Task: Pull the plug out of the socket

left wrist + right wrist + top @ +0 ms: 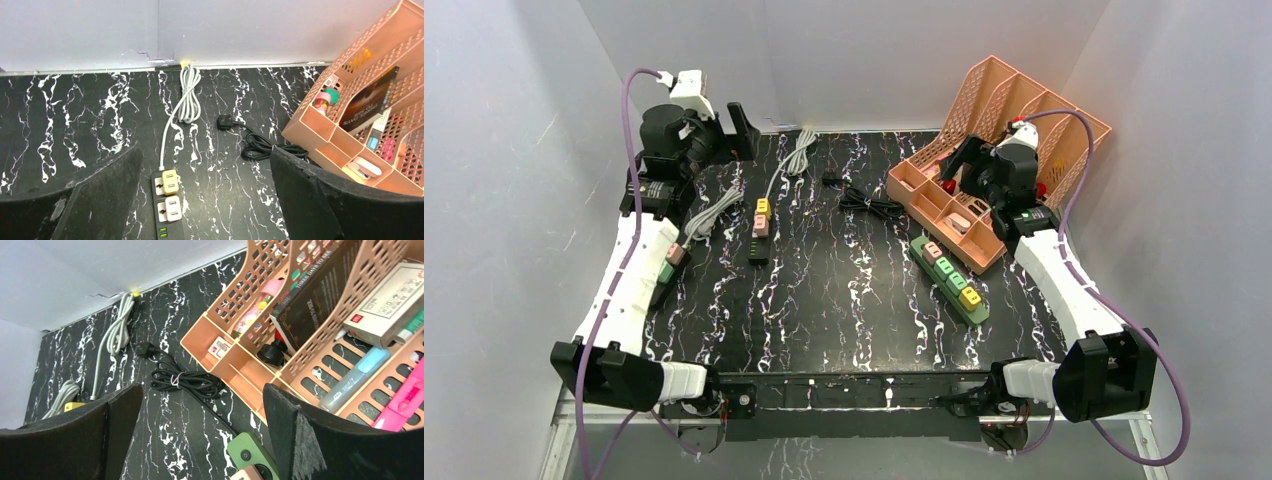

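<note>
The left gripper (pixel 205 152) hangs above the far left part of the black marble table (pixel 844 320), and its jaws stand wide apart with nothing between them. Below it and a little nearer, in the left wrist view, lies a black power strip (pixel 167 215). A yellow plug (pixel 169 181) sits in the far end of this strip, and a white plug (pixel 172 208) sits in the socket just beside it. A white cable (pixel 188 97) goes from the far end of the strip toward the back wall and is folded there in a bundle. The gripper touches neither of the plugs. The right gripper (pixel 200 390) is over the near left corner of the pink desk organizer (pixel 235 357); its jaws are also wide and hold nothing. Near this gripper, on the right side of the table, lies a green power strip (pixel 950 281) that carries four plugs in a row: pink, green, green and yellow. A bundled black cable (pixel 185 380) lies between the two strips, beside the organizer. A third strip lies partly under the left arm, with a pink plug (pixel 675 254) on it.
</note>
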You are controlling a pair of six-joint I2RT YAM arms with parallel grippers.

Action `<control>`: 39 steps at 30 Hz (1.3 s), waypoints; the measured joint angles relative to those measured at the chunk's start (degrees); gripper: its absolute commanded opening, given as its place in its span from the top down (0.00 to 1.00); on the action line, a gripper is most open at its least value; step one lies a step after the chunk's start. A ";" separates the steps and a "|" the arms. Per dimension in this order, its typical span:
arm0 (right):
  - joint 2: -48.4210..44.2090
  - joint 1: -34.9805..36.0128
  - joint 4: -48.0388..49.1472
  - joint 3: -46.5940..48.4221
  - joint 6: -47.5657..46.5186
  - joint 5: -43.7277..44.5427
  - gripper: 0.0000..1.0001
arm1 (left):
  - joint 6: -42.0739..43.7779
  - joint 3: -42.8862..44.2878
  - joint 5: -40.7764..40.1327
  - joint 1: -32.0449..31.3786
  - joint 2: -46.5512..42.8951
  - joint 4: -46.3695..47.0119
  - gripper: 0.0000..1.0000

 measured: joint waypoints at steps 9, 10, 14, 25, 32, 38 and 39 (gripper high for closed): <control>3.98 3.10 -1.79 4.70 -5.46 -0.42 0.02 | 14.29 1.46 22.88 0.09 -5.11 -5.38 0.02; 5.07 4.94 -2.27 6.03 -6.69 0.74 0.02 | 16.28 4.70 26.84 0.07 -3.65 -7.58 0.02; 9.22 14.82 -3.89 11.02 -10.36 6.29 0.02 | 17.66 10.08 35.12 0.26 0.81 -8.31 0.02; 35.01 35.78 -6.82 33.22 -13.81 8.09 0.02 | -11.67 3.69 22.53 20.20 12.48 -0.92 0.02; 51.30 38.23 -11.37 47.19 -14.01 1.25 0.02 | -20.50 -7.91 18.34 23.80 13.57 -1.16 0.02; 55.78 40.44 -11.76 50.71 -13.99 -1.40 0.09 | -21.42 -9.53 15.96 23.43 12.81 -2.40 0.02; 57.29 41.00 -11.82 53.00 -14.01 -1.44 0.11 | -21.68 -9.84 15.67 23.43 12.44 -2.32 0.02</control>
